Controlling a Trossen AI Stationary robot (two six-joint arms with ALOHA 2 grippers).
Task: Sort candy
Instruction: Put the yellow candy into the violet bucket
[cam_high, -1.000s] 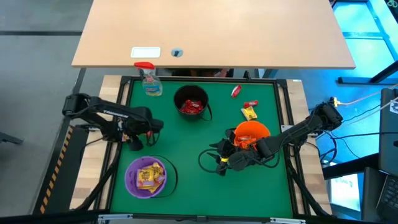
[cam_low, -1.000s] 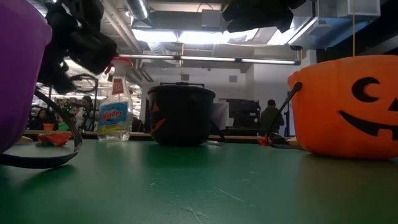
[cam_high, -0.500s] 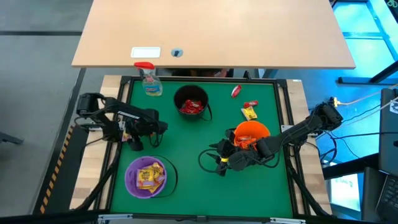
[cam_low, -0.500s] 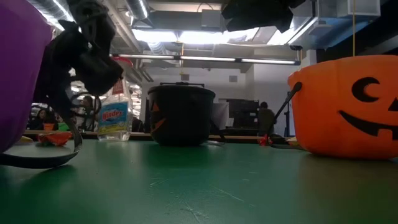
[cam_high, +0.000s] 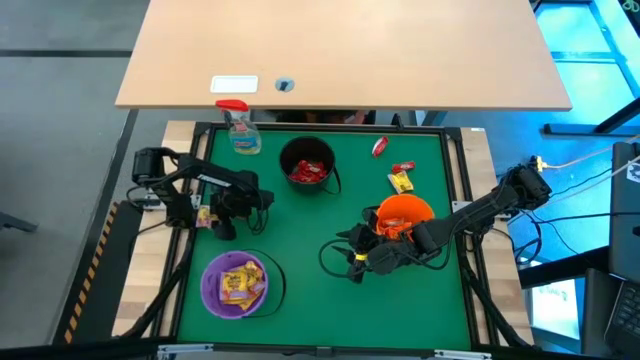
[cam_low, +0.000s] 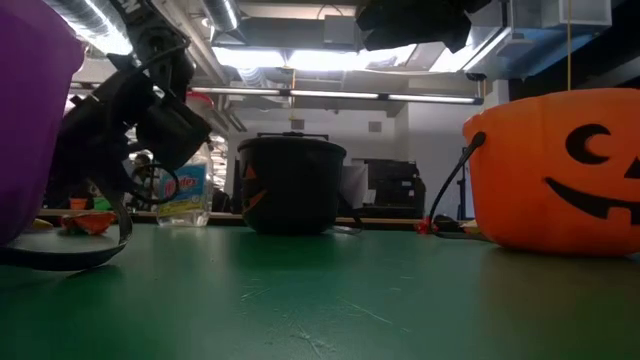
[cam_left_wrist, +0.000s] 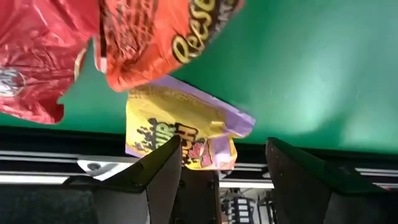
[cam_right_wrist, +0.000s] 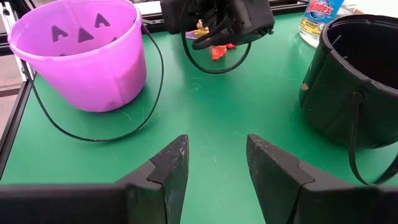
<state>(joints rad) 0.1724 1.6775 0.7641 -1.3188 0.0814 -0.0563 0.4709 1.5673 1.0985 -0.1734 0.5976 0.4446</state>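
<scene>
Three candy packets lie at the mat's left edge: a red one (cam_left_wrist: 37, 56), an orange one (cam_left_wrist: 155, 31) and a yellow one (cam_left_wrist: 180, 130). My left gripper (cam_left_wrist: 224, 168) hangs open just above them (cam_high: 220, 222), slanting down. More candy lies at the far right (cam_high: 400, 180), in the black bucket (cam_high: 307, 165) and in the purple bucket (cam_high: 237, 283). My right gripper (cam_right_wrist: 217, 168) is open with nothing between its fingers, hovering by the orange bucket (cam_high: 403, 215).
A clear spray bottle (cam_high: 240, 128) with a red top stands at the mat's far left corner. The purple bucket's black handle (cam_right_wrist: 93, 134) lies on the mat. Bare green mat (cam_high: 300, 230) lies between the three buckets. A raised frame (cam_high: 190, 240) borders the mat.
My left gripper has come down toward the candy packets at the mat's left edge, shifting a little toward the table's right, and its wrist has rolled. It has stayed open.
</scene>
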